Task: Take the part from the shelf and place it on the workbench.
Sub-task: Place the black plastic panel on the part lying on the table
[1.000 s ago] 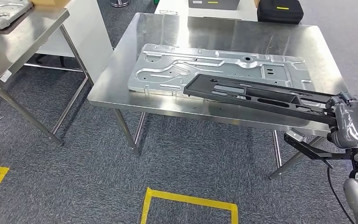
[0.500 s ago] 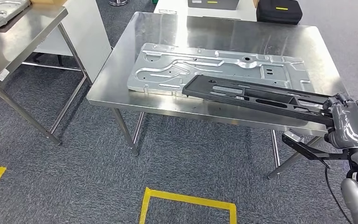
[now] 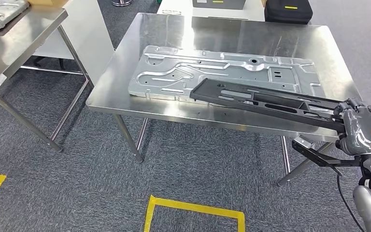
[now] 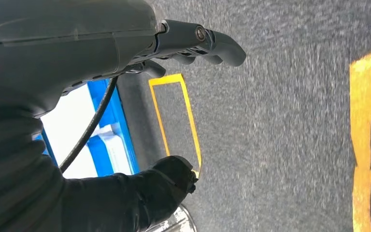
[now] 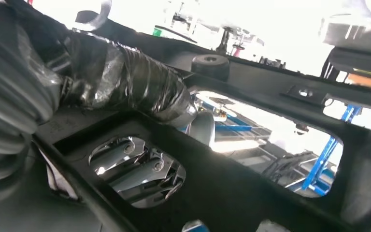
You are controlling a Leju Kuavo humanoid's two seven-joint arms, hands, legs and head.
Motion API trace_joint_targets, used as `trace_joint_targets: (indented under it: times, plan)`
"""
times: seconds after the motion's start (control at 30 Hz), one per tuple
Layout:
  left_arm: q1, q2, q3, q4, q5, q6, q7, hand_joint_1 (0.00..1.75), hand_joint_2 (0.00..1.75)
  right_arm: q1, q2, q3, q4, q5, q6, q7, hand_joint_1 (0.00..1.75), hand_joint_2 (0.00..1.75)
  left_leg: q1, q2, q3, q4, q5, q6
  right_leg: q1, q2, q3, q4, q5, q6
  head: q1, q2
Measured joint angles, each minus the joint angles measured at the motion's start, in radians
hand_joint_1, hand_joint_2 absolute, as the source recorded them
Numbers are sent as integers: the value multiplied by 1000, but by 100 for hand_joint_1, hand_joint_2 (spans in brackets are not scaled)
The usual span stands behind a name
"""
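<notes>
A long black frame part reaches from my right hand out over the steel workbench. Its far end lies above the front edge of a silver stamped plate on the bench; I cannot tell whether it touches. My right hand grips the part's near end just past the bench's front right corner. In the right wrist view the black part shows close up, with the taped thumb pressed on it. My left hand hangs over the carpet, fingers apart, holding nothing.
A second steel table stands at the left with a white panel beside it. A black case sits behind the workbench. Yellow tape marks the grey carpet in front.
The whole picture has shifted slightly, so the camera moved. My right hand and the black part keep nearly the same place over the bench.
</notes>
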Motion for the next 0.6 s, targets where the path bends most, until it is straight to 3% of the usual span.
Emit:
trace_joint_targets:
  times: [0.07, 0.17, 0.2, 0.23, 0.27, 0.33, 0.37, 0.43, 0.53, 0.6]
  plan:
    - [0, 0, 0, 0, 0, 0, 0, 0, 175, -1, 0, 0, 0, -2, 0, 0, 175, 175, 2, 0, -18, 45, -28, -10, -3, 0, 6, -4, -2, -14, -1, 0]
    - [0, 0, 0, 0, 0, -1, 0, 0, 175, -3, 1, 0, 0, -4, 1, 0, 175, 175, 4, -1, -118, 234, -110, -16, 2, -1, 12, -4, -8, -27, -1, 0]
    - [1, 0, 0, 0, 0, -1, 0, 0, 175, -3, 2, 0, 0, -4, 2, 0, 175, 175, 4, -1, -148, 282, -118, -16, 4, 0, 15, -4, -11, -29, -1, 0]
    - [2, 0, 0, 0, 0, -2, 0, 0, 175, -3, 2, 0, 0, -5, 3, 0, 175, 175, 4, -1, -162, 294, -105, -14, 6, 1, 19, -4, -14, -30, -1, 0]
    - [3, 0, 0, 0, 0, -2, 0, 0, 175, -3, 3, 0, 0, -5, 3, 0, 175, 175, 4, -1, -156, 266, -73, -10, 8, 2, 25, -4, -18, -30, -1, 0]
    - [3, 0, 0, 0, 0, -3, 0, 0, 175, -3, 3, 0, 1, -6, 4, 0, 175, 175, 1, -3, -105, 137, 7, 3, 11, 3, 39, -4, -28, -27, -1, 0]
    - [3, 1, 0, 0, 0, -3, 0, 0, 175, -5, 4, 0, 1, -6, 4, 0, 175, 175, -1, -4, -78, 76, 31, 9, 13, 5, 43, -3, -33, -24, -1, 0]
    - [3, 2, 0, -1, 0, -3, 0, 0, 175, -7, 4, 0, 2, -8, 5, 0, 175, 175, -6, -4, -53, 20, 39, 18, 14, 6, 44, -3, -38, -14, 0, 0]
    - [3, 1, 0, -1, 0, -3, 0, 0, 175, -7, 4, 0, 2, -9, 6, 0, 175, 175, -3, -3, -42, 1, 39, 27, 11, 5, 46, 3, -48, 2, 0, 0]
    - [3, 1, 0, -1, 0, -3, 0, 0, 175, -9, 4, 0, 2, -10, 6, 0, 175, 175, 2, -2, -28, -14, 41, 36, 10, 4, 22, 61, -81, 10, 1, 0]
